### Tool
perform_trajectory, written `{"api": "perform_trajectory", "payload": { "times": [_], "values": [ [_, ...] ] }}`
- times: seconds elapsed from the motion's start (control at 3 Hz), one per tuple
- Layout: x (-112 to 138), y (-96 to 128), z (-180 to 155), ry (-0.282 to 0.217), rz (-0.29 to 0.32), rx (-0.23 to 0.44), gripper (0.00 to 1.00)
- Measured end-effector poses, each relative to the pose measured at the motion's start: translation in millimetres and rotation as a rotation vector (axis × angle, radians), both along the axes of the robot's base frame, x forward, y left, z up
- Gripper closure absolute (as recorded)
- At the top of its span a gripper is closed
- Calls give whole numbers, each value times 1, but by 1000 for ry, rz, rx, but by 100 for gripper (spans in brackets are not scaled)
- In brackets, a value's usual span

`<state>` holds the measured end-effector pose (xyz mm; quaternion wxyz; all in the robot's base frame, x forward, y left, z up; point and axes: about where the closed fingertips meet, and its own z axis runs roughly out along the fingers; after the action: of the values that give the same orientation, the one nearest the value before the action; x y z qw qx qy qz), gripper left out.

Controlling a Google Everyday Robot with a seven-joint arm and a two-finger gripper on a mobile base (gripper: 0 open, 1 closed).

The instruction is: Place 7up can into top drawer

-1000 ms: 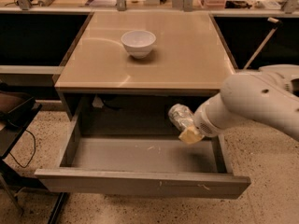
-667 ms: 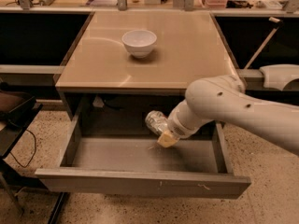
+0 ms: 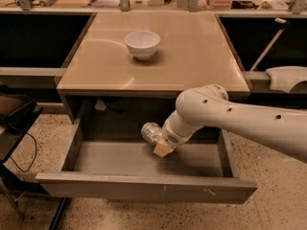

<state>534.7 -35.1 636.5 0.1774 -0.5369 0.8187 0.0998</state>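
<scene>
One end effector [image 3: 158,142] is clasping the seemingly light, crushable 7up can [image 3: 150,132] mid-body over the top drawer [image 3: 144,188].

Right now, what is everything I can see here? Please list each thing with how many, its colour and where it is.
bowl: one, white, on the table top, left of centre towards the back.
table: one, tan top, directly above the drawer.
top drawer: one, grey, open beneath the table, pale scuffs on its front panel.
7up can: one, silvery, held tilted above the drawer's floor, near its middle.
cable: one, black, on the floor at far left.
floor: speckled beige, around the table.
arm: one, white, reaching in from the right.
hand: one, tan-tipped, closed on the can inside the drawer opening.
</scene>
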Motion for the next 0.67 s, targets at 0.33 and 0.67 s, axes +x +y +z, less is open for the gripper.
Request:
{"api": "perform_trajectory", "payload": {
  "times": [0.33, 0.67],
  "values": [
    [-1, -7, -3, 8, -18, 3, 100],
    [-3, -15, -22, 50, -36, 7, 100]
  ]
}}
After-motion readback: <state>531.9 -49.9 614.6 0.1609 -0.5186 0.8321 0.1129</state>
